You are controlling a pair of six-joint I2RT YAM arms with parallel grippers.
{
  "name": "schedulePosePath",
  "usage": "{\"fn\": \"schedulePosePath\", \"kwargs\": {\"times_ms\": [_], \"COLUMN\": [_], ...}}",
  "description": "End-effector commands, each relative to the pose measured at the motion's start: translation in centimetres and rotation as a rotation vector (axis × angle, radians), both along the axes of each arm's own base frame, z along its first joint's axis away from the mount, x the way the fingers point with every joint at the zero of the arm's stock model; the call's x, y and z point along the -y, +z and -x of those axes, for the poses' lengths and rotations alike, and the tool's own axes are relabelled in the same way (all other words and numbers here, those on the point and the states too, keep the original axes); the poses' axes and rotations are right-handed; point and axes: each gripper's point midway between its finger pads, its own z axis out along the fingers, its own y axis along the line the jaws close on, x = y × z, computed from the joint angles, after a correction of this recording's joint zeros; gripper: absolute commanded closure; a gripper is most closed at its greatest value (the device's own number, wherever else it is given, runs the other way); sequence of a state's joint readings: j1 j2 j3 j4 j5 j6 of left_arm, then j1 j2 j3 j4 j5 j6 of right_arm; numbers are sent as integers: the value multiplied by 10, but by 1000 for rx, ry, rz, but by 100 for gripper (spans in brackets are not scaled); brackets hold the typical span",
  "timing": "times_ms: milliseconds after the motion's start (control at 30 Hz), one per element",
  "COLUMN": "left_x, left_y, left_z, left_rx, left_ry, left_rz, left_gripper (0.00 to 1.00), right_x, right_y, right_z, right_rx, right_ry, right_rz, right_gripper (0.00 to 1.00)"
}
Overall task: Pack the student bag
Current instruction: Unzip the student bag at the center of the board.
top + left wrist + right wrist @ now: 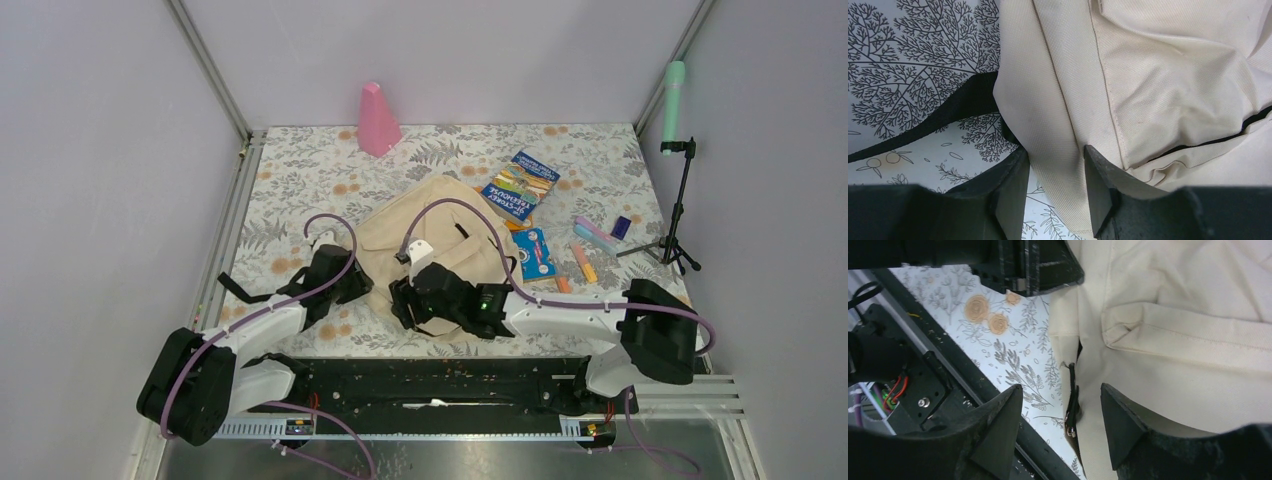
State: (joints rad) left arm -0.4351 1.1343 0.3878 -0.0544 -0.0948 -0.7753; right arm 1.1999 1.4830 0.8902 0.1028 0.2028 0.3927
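Observation:
The student bag (445, 235) is a beige fabric backpack lying flat mid-table, with a black strap (240, 294) trailing left. My left gripper (348, 283) is at the bag's left edge. In the left wrist view it (1055, 175) is closed on a fold of the bag's fabric (1158, 75), with the strap (938, 117) to the left. My right gripper (405, 302) is at the bag's near edge. In the right wrist view it (1060, 415) is open, straddling the bag's dark zipper and its metal pull (1071, 429) beside the fabric (1188, 340).
A pink cone (378, 120) stands at the back. Right of the bag lie a colourful book (520, 186), a blue packet (535, 252), an orange marker (584, 262), a pastel case (595, 235) and a small dark blue item (621, 227). A tripod with a green microphone (676, 150) stands far right.

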Motion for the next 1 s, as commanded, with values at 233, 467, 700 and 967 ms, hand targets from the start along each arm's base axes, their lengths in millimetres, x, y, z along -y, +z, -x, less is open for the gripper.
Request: {"fn": "schedulePosePath", "kwargs": {"times_ms": [233, 467, 700, 967], "left_x": [-5, -6, -6, -7], "left_y": [-1, 2, 5, 3], "left_z": [-5, -6, -10, -18], "left_rx": [30, 36, 41, 37], "left_ry": [17, 20, 10, 22], "left_rz": [-18, -24, -41, -60], "left_gripper": [60, 60, 71, 100], "right_x": [-11, -14, -14, -15], "right_y": [-21, -29, -28, -14], "right_z": [-8, -9, -8, 2], "right_rx": [-61, -67, -62, -36], "right_ry": [-97, -99, -79, 15], "right_rz": [17, 32, 36, -1], "right_gripper": [46, 61, 100, 100]}}
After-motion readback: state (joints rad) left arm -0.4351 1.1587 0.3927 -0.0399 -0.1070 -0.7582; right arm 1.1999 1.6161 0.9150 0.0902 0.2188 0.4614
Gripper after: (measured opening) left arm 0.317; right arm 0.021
